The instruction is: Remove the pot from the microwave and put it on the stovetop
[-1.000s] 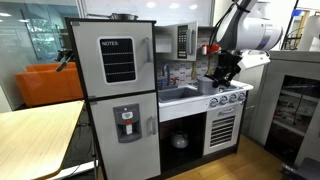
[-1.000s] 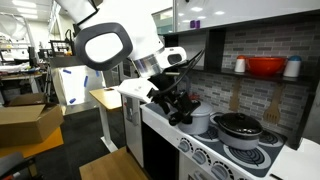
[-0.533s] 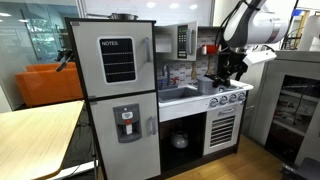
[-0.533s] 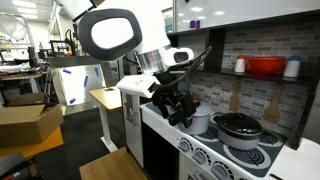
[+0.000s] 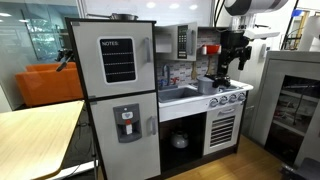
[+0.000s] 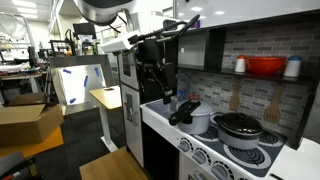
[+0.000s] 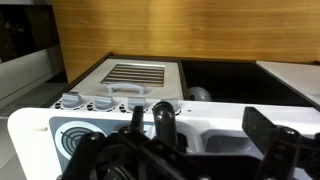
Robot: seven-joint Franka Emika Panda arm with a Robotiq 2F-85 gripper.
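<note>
Tool aloft — spread wide, empty (dark blur in wrist view), pot on stovetop, partly hidden.

hand high above the stovetop

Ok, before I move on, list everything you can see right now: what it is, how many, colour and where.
pot: one, silvery-grey, on the stovetop beside the pan
pan: one, black, on the stovetop
stovetop: one, grey with black burners, next to the sink
sink: one, grey, between fridge and stovetop
microwave: one, silver-grey, above the sink
fridge: one, grey, at the kitchen's end
bowl: one, red, on the shelf above the stovetop
sofa: one, orange, behind the fridge
cardboard box: one, brown, on the floor
arm: one, white, reaching in from above
tool: one, black, raised above the counter, clear of the pot, empty, apparently open
</note>
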